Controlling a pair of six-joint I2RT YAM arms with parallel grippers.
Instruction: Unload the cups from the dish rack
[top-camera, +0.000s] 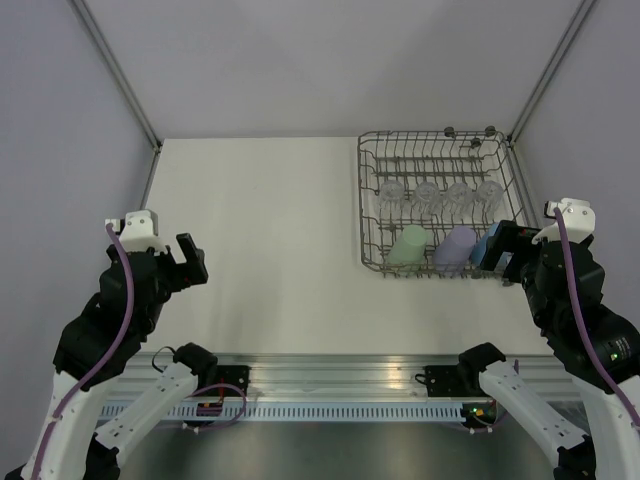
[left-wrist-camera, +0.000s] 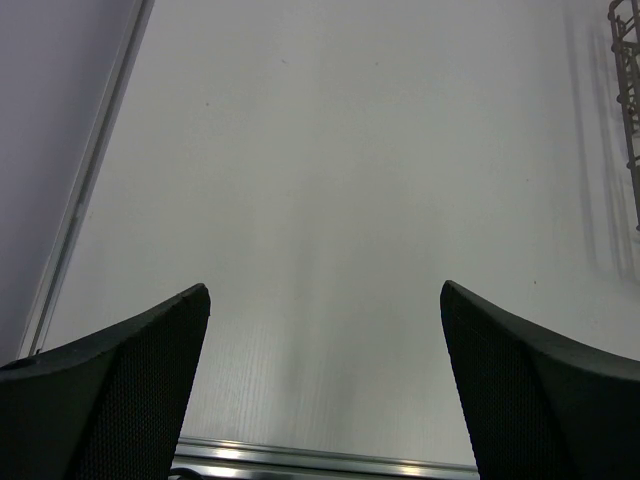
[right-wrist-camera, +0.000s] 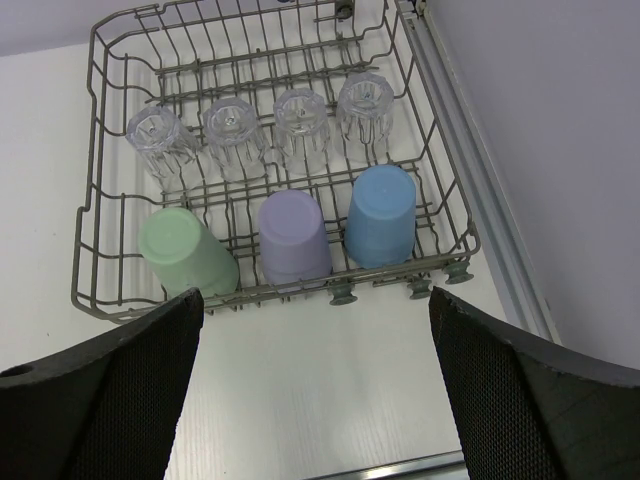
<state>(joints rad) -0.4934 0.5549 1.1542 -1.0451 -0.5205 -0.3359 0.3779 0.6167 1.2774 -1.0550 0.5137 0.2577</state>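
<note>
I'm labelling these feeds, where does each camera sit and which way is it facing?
Top external: high over the table's near edge, looking down across it; left gripper, right gripper show.
Left wrist: behind the left gripper, facing the table; left fingers show.
Right wrist: behind the right gripper, facing the cups in the dish rack; right fingers show.
Shared: all three catch the dish rack.
</note>
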